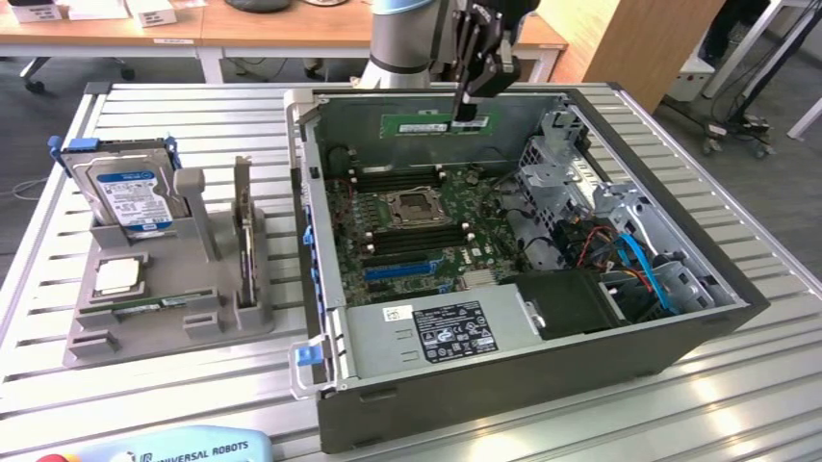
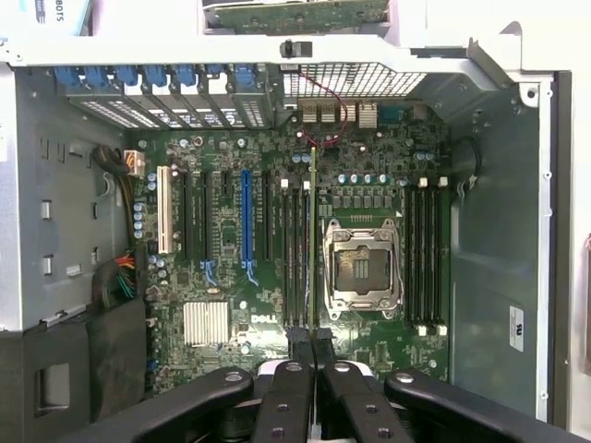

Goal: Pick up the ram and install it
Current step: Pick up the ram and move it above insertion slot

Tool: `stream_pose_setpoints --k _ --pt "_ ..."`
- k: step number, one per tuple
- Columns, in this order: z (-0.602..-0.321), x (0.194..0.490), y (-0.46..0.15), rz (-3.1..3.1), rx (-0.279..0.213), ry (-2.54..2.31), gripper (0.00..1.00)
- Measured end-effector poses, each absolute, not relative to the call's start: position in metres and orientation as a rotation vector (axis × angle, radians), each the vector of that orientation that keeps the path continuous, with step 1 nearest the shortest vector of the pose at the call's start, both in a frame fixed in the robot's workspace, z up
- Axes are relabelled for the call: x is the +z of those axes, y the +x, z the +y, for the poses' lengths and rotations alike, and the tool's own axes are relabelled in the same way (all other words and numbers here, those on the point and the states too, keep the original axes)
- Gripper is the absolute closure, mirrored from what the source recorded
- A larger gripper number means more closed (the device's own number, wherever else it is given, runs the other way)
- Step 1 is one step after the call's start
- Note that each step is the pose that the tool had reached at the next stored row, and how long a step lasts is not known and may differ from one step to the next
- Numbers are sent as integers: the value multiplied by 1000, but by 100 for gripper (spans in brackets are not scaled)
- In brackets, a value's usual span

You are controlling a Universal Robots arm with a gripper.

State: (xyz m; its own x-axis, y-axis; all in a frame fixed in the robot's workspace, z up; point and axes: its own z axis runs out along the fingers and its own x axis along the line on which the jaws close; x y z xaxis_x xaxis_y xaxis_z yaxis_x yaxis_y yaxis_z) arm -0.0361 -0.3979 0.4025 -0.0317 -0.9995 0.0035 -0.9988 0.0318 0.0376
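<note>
The ram (image 1: 432,124), a long green stick with a white label, hangs level over the back of the open computer case (image 1: 719,318). My gripper (image 1: 469,113) is shut on it a little right of its middle in the exterior view. From the wrist the ram (image 2: 314,240) shows edge-on as a thin line between my black fingers (image 2: 301,343), above the motherboard (image 2: 231,277). That line runs along the black memory slots (image 2: 295,254) just beside the empty processor socket (image 2: 360,268). More slots (image 2: 427,258) lie on the socket's other side.
A grey fixture (image 1: 167,322) at the exterior view's left holds a silver hard drive with a blue label (image 1: 129,188), a small square processor chip (image 1: 118,276) and an upright board (image 1: 244,226). Inside the case are a power supply (image 1: 444,332), a drive cage (image 1: 565,173) and blue cables (image 1: 642,265).
</note>
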Motion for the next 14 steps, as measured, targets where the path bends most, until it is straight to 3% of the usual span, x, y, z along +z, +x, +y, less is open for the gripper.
stream_pose_setpoints --k 14 --pt "-398 387 -36 -2236 -38 2166 88"
